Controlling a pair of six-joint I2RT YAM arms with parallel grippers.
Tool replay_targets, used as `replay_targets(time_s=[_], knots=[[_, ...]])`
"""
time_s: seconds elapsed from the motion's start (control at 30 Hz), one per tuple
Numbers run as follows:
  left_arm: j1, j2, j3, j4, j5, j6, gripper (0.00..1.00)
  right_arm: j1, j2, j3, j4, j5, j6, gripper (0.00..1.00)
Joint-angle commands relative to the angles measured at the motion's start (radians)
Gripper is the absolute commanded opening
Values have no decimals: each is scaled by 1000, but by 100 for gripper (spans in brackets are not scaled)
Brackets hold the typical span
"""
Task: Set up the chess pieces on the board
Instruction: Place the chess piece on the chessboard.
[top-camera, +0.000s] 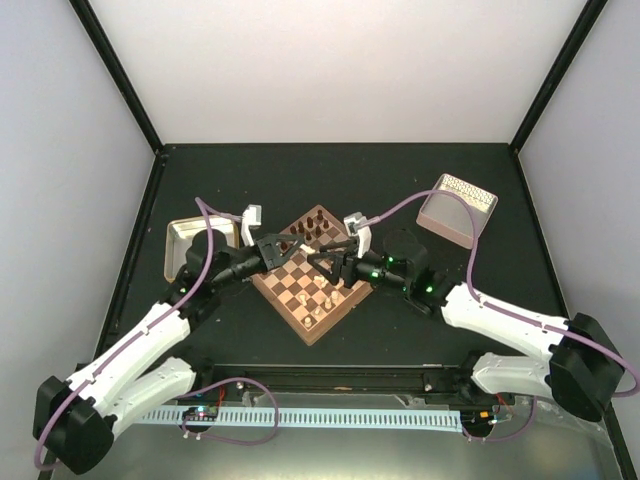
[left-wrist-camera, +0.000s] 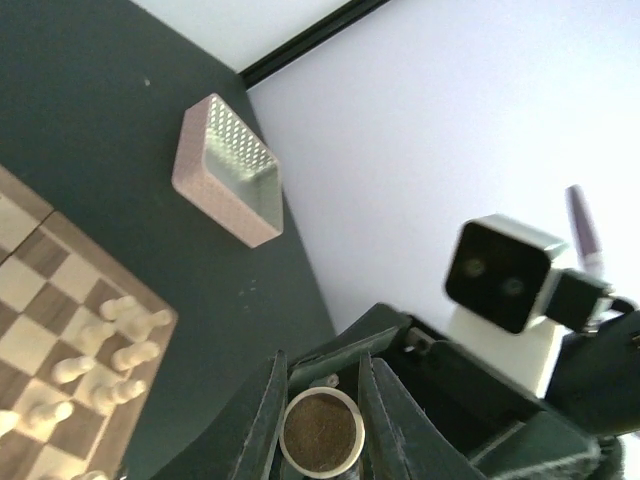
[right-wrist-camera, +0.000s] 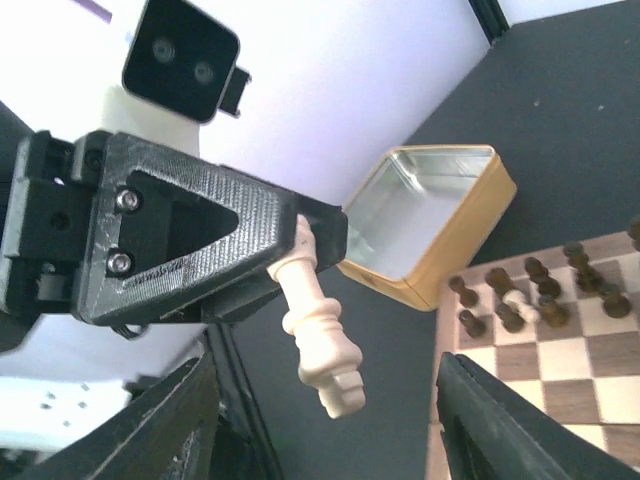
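Left claw (right-wrist-camera: 305, 240) grips pale piece (right-wrist-camera: 320, 340) — right claw (top-camera: 322, 262) wide; tin tray (right-wrist-camera: 470, 215) near board (right-wrist-camera: 560, 370).

No legible text, labels, numbers in any view (board (top-camera: 318, 337), bin (left-wrist-camera: 222, 195) included).

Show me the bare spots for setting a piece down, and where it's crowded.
Free: the board's middle rows, between the dark pieces at its far corner and the pale pieces at its near one; also the table between tray and pink bin. Crowded: both clusters, and above mid-board, where the left gripper, carrying a pale chessman, and right gripper meet.
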Motion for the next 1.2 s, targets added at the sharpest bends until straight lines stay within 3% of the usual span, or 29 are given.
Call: replay_targets(time_s=[0.0,0.3,0.47,0.7,0.8,0.9,0.97,1.17], knots=[[-4,-26,51,119,-28,-150,7,-4,-26,-34,245,16,261,60],[-4,-16,41,264,-28,-300,5,-4,-10,-40,409,8,433,27],[-4,-16,21,292,-29,-330,5,-4,-5,-17,410,11,449,15],[-4,-11,-2,294,-20,-340,8,-7,-24,10,337,38,423,6],[-4,-13,-16,303,-20,-351,7,-10,-19,32,288,33,404,8],[-5,-13,-22,326,-18,-372,6,-11,-1,63,218,25,382,27],[-4,-16,-21,325,-20,-382,6,-10,12,69,220,19,384,31],[-4,-24,-30,314,-34,-404,5,-11,42,89,222,0,391,24]])
